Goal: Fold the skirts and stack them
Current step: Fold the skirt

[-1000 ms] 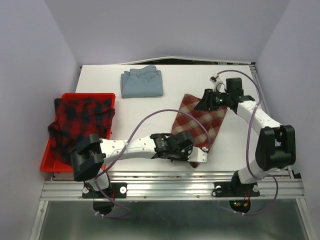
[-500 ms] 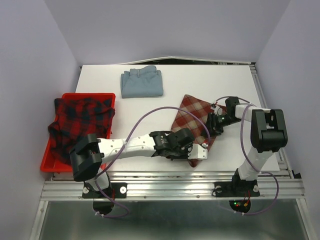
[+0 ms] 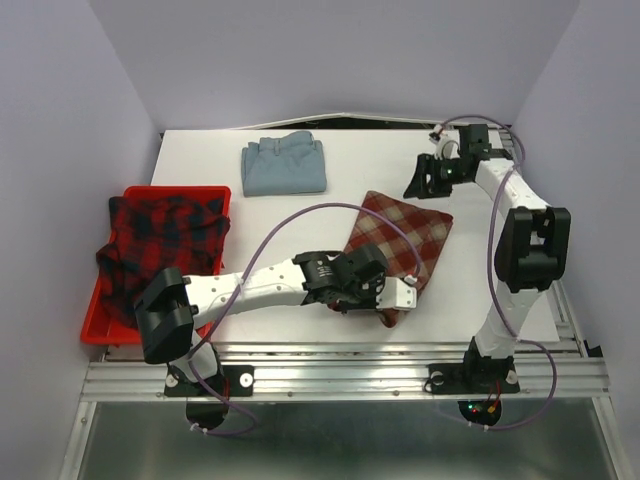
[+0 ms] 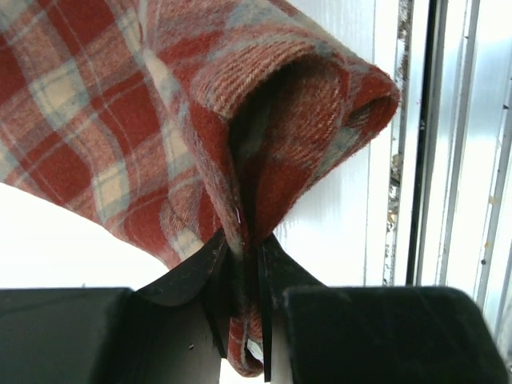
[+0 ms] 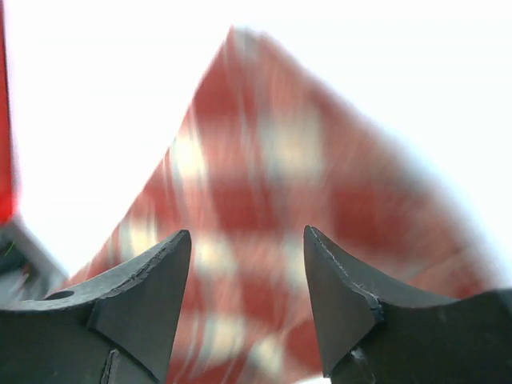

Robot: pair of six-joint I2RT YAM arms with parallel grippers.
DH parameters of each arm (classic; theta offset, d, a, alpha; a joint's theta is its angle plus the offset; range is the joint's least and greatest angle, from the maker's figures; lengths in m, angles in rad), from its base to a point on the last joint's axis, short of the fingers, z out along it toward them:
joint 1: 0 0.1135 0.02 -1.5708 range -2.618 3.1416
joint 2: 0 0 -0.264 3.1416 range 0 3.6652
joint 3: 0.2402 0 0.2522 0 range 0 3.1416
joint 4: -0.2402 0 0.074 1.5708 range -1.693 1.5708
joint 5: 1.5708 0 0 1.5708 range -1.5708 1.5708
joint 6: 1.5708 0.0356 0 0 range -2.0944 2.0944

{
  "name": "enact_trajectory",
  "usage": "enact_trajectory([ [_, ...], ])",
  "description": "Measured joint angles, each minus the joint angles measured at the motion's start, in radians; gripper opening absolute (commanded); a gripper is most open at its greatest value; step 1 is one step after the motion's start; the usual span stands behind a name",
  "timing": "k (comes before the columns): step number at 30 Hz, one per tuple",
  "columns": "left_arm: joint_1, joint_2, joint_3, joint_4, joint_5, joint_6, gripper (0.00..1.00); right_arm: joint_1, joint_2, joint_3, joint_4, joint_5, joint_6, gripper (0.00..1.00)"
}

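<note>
While nothing is stacked yet, the counter shows partial progress: the plaid skirt lies crumpled in the red tray at left, the check skirt is mid-fold at centre-right, and the denim skirt sits folded at the far edge. The left hand pinches the check skirt's near corner. The right hand — spread, empty — has moved away from that skirt's right edge.

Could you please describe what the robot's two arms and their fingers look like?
Both the left arm and the right arm have white tubular links joined by bulky black joint housings. A thin purple cable loops along each. The left gripper and the right gripper have matte black, wedge-shaped fingers.
</note>
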Motion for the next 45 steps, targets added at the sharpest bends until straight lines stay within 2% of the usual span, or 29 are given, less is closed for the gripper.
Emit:
enact_trajectory([
  [6, 0.000, 0.000, 0.012, -0.042, 0.027, 0.005, 0.00, 0.000, 0.163, 0.303, 0.076, 0.111, -0.010, 0.60],
  [10, 0.000, 0.000, 0.037, -0.067, 0.030, 0.008, 0.00, 0.000, 0.296, 0.350, 0.089, 0.155, -0.023, 0.56],
  [13, 0.000, 0.000, 0.056, -0.083, 0.028, 0.014, 0.00, 0.000, 0.362, 0.318, 0.078, 0.164, -0.026, 0.55],
  [18, 0.000, 0.003, 0.109, -0.147, 0.024, 0.033, 0.00, 0.011, 0.367, 0.290, 0.081, 0.124, -0.045, 0.48],
  [23, 0.000, 0.047, 0.239, -0.241, 0.027, 0.080, 0.00, 0.058, 0.346, 0.238, 0.079, 0.057, -0.074, 0.45],
  [31, 0.000, 0.158, 0.439, -0.383, 0.108, 0.116, 0.00, 0.161, 0.315, 0.162, 0.066, -0.032, -0.098, 0.43],
  [40, 0.003, 0.209, 0.476, -0.477, 0.163, 0.135, 0.01, 0.246, 0.243, 0.023, 0.072, -0.092, -0.071, 0.43],
  [45, 0.016, 0.212, 0.489, -0.496, 0.172, 0.148, 0.02, 0.334, 0.206, -0.053, 0.086, -0.116, -0.031, 0.43],
])
